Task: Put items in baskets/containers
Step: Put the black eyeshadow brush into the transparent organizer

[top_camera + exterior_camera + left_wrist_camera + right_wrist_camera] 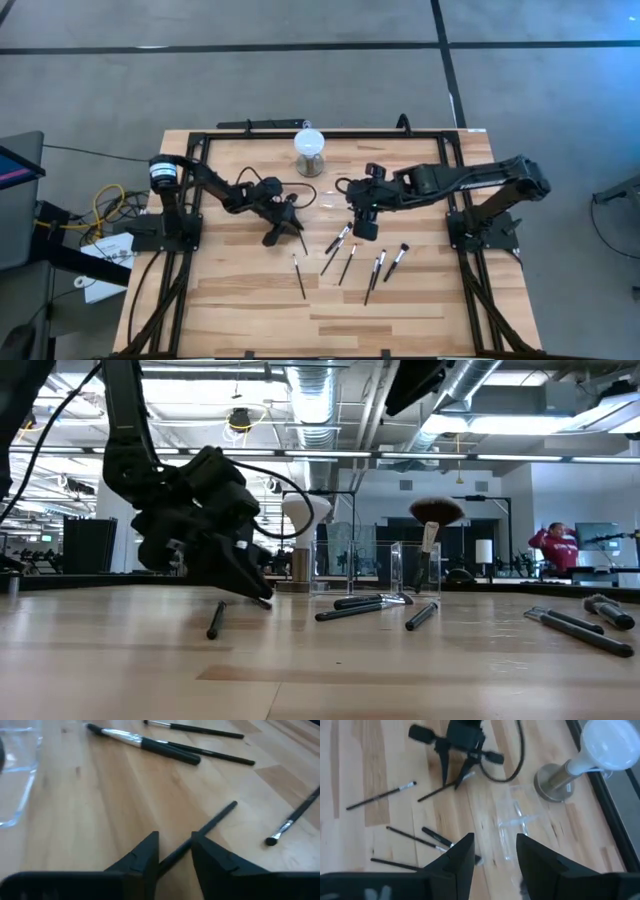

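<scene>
The left hand (295, 222) is sitting low over the pale wooden counter (250, 310), left of centre; its two dark fingers (145, 857) are standing narrowly apart with a slim dark-handled makeup brush (212, 824) running between them, though whether they are pressing on it I cannot tell. The right hand (366, 228) is hanging above the counter's middle, just right of the left one; its fingers (462, 855) are standing apart with nothing between them. The small clear plastic container (520, 822) is lying on the counter between the two hands, toward the far side, near a grey cylinder with a white round top (310, 150); in the low view a brush with a wide fluffy head (432, 525) is standing upright at the container. The other thin dark brushes with silvery ferrules (350, 262) are lying scattered on the counter nearer the front edge; one brush (299, 276) is lying apart, to their left. In the room beyond, a person in a red top (556, 548) is showing.
</scene>
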Available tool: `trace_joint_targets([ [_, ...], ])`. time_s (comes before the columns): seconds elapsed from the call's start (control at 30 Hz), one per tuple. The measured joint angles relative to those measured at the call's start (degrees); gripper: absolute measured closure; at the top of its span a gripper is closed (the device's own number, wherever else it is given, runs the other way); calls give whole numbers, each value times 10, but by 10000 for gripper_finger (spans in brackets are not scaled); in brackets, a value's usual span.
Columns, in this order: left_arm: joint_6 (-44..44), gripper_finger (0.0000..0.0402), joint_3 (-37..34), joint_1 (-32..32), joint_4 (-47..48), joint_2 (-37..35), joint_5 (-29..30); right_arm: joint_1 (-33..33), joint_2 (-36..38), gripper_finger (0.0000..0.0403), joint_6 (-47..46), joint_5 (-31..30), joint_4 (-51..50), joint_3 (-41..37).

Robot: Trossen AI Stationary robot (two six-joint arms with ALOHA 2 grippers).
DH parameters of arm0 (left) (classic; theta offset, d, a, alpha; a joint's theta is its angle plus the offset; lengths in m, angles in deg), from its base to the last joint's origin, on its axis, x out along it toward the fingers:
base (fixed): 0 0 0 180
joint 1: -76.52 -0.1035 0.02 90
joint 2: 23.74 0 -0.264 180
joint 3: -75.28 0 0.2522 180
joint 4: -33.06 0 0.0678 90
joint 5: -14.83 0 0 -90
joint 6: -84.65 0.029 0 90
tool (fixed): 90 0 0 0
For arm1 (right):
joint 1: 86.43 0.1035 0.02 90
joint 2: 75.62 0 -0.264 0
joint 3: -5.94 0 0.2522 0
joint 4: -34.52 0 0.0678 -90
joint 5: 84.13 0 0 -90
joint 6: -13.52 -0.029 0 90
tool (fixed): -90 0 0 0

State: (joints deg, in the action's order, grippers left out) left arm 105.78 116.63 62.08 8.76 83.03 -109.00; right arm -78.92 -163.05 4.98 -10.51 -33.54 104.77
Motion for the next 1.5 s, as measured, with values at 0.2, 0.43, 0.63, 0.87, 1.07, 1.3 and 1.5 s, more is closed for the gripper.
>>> trace_joint_targets([
  [0.2, -21, 389, -2, -15, 19, -14, 20, 0, -25, 265, 1, 0, 20, 1],
  [0.43, -59, 364, -16, -16, 24, -24, 26, 0, -42, 265, 40, 15, 31, -1],
  [0.63, -68, 336, -31, -12, 7, -27, 33, 5, -55, 265, 40, 15, 82, 1],
  [0.87, -67, 314, -49, 6, -14, -28, 75, 23, -106, 265, 49, 14, 130, 0],
  [1.07, -66, 325, -62, 20, -30, -30, 114, 34, -173, 265, 75, 15, 157, -1],
  [1.3, -67, 387, -66, 21, -44, -29, 124, 26, -256, 265, 70, 14, 260, -1],
  [1.5, -75, 390, -70, 49, -27, -61, 159, 6, -335, 265, 70, 16, 334, -1],
])
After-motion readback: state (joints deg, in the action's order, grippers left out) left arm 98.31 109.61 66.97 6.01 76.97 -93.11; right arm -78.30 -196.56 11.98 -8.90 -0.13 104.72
